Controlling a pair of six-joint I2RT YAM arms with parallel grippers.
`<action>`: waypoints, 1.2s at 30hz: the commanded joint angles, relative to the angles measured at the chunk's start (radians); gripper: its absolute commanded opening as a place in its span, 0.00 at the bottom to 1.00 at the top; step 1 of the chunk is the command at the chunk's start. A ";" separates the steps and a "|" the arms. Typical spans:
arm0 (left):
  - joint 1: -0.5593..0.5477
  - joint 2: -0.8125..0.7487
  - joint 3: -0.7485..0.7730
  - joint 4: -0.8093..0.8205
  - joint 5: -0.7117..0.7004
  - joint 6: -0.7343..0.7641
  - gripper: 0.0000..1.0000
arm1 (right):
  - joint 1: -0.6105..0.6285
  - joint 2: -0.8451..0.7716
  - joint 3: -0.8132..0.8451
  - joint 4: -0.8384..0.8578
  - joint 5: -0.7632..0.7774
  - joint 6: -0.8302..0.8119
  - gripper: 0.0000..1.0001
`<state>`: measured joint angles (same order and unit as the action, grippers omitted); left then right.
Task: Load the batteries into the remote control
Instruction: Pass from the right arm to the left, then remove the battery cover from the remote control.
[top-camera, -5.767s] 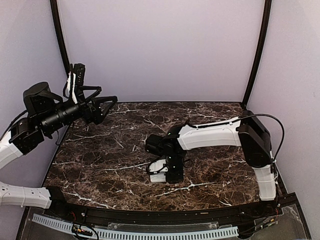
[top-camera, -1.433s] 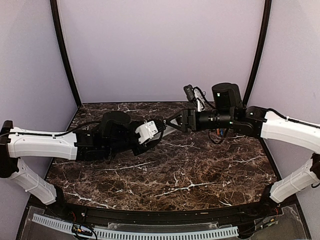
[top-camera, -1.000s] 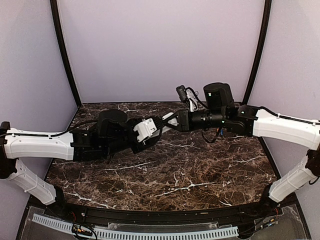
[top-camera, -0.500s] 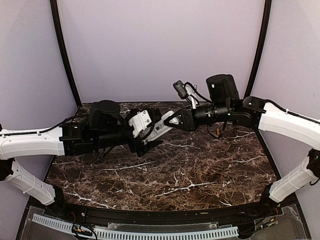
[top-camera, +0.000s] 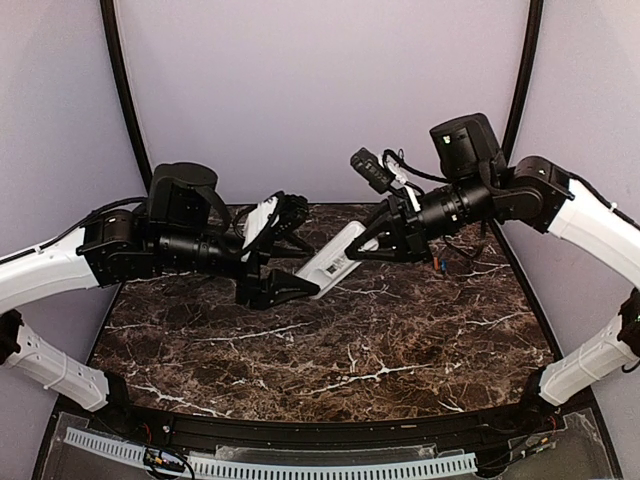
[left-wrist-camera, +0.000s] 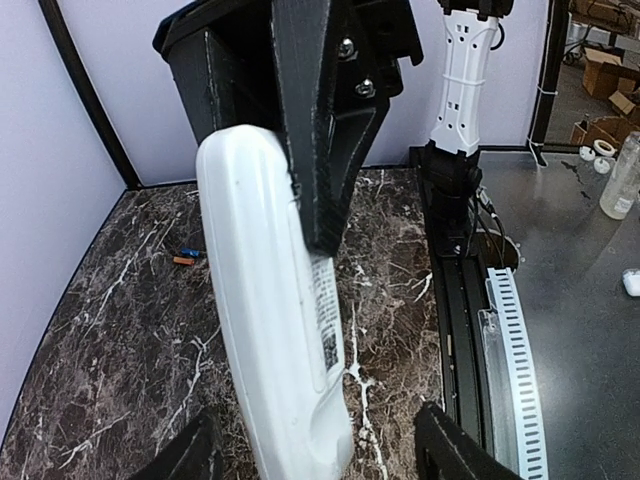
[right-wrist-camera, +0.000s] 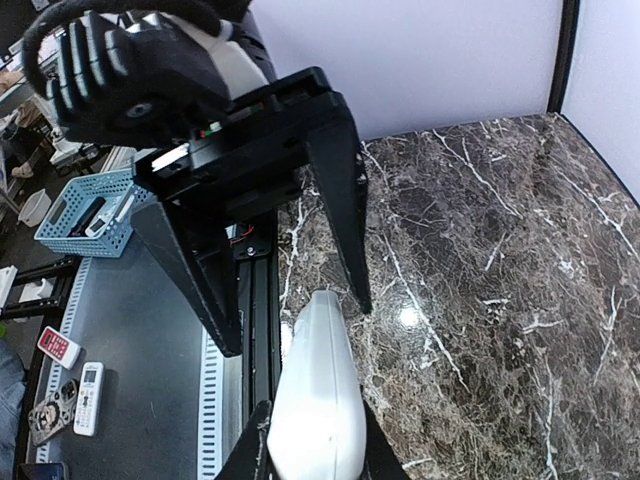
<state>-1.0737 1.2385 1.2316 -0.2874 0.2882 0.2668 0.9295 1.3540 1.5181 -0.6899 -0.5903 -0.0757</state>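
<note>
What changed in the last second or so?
The right gripper closed on one end of the remote control. The left gripper is closing on the other end. The remote control stays in midair at about the same spot, and the batteries have not moved.

Even, soft overhead light, faint shadows, sharp focus, small glare spot on the glossy table (right-wrist-camera: 408, 316), wide-angle wrist views

smooth, glossy white plastic remote control (top-camera: 335, 262) with a printed label, between the left gripper (top-camera: 305, 262) at 9 o'clock and right gripper (top-camera: 362, 243) at 3 o'clock, both matt black, faintly rough plastic, over a polished dark brown white-veined marble-look table (top-camera: 400, 340); matt lilac wall (top-camera: 320, 100) at 12 o'clock.
</note>
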 joint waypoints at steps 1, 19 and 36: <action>0.010 0.033 0.061 -0.104 0.059 -0.033 0.62 | 0.034 -0.011 0.058 -0.027 -0.027 -0.117 0.00; 0.013 0.027 0.026 0.010 0.050 -0.077 0.00 | 0.063 -0.003 0.083 0.001 0.074 -0.161 0.01; 0.021 -0.008 -0.061 0.214 -0.195 -0.374 0.00 | 0.111 -0.344 -0.521 0.890 0.271 -0.434 0.95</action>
<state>-1.0576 1.2575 1.1824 -0.1410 0.1749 -0.0017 1.0031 1.0557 1.1503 -0.2241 -0.2951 -0.3351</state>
